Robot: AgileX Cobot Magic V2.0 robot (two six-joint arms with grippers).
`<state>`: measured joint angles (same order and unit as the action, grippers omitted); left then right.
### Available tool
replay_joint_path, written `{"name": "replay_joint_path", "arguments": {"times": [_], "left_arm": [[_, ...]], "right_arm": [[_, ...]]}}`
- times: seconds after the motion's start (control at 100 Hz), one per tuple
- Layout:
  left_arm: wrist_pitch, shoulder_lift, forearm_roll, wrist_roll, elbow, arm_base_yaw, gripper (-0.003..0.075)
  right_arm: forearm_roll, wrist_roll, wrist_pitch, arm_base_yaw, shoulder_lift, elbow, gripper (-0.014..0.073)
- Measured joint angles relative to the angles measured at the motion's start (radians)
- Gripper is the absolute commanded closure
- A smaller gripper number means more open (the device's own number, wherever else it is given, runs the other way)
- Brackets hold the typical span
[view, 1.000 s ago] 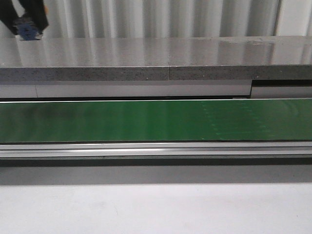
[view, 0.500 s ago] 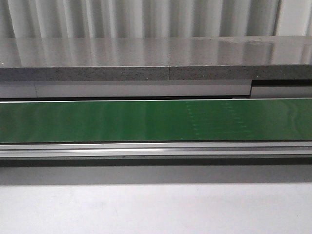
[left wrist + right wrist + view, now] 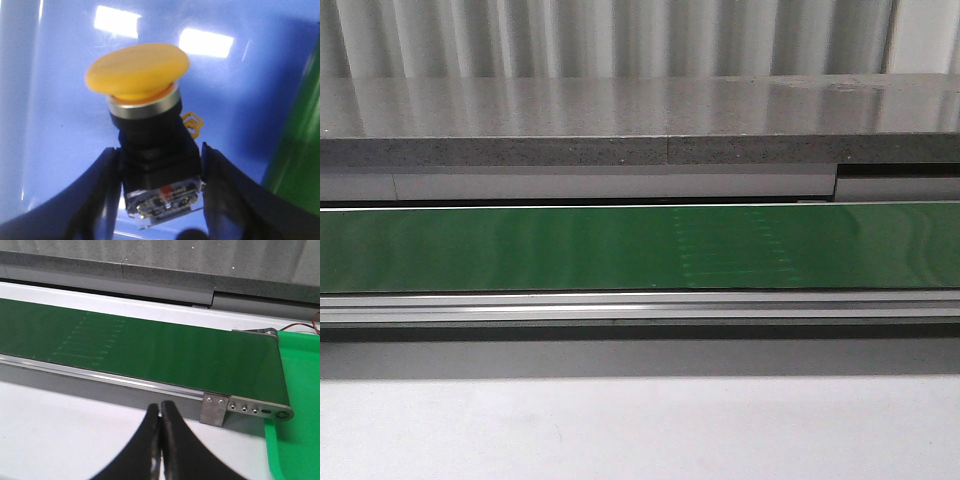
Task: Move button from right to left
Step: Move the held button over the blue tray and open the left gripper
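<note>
Now the front view shows only the green conveyor belt (image 3: 620,248); the left gripper (image 3: 160,200), visible at far left a second ago, has gone out of frame. It clamps the button (image 3: 145,130) over a blue tray (image 3: 65,130), suggesting delivery is near. The right gripper (image 3: 160,440) hangs closed and empty.

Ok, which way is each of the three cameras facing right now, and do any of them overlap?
Front: looks forward over the green conveyor belt to the grey ledge; no arm shows.
Left wrist: on the left arm, facing a blue surface; the left gripper holds the button.
Right wrist: on the right arm, facing the belt's end and a green tray; the right gripper is shut, empty.
Shared: front and right wrist both show the belt and ledge.
</note>
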<state>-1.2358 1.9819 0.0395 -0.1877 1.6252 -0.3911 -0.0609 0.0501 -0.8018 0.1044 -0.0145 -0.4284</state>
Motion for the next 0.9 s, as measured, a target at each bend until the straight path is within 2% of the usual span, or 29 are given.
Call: {"name": "replay_joint_path", "arguments": {"times": [0.11,0.18,0.23,0.4,0.47,0.61,0.7,0.77,0.9], "left_arm": [[0.01,0.058,0.026,0.0,0.0,0.0,0.0653],[0.013,0.091,0.041,0.0,0.0,0.0,0.0615],[0.015,0.108,0.049,-0.001,0.0,0.0,0.0552],[0.017,0.136,0.053,-0.001,0.0,0.0,0.0227],[0.017,0.136,0.053,-0.003,0.0,0.0,0.0179],[0.017,0.136,0.053,-0.003,0.0,0.0,0.0207],[0.018,0.122,0.053,-0.001,0.0,0.0,0.0258],[0.029,0.094,0.053,-0.001,0.0,0.0,0.0342],[0.106,-0.004,0.034,0.0,-0.014,0.0,0.0591]], "right_arm": [[0.0,0.0,0.0,0.0,0.0,0.0,0.0659],[0.0,0.0,0.0,0.0,0.0,0.0,0.0659],[0.0,0.0,0.0,0.0,0.0,0.0,0.0659],[0.0,0.0,0.0,0.0,0.0,0.0,0.0659],[0.0,0.0,0.0,0.0,0.0,0.0,0.0659],[0.0,0.0,0.0,0.0,0.0,0.0,0.0659],[0.0,0.0,0.0,0.0,0.0,0.0,0.0659],[0.0,0.0,0.0,0.0,0.0,0.0,0.0659],[0.0,0.0,0.0,0.0,0.0,0.0,0.0659]]}}
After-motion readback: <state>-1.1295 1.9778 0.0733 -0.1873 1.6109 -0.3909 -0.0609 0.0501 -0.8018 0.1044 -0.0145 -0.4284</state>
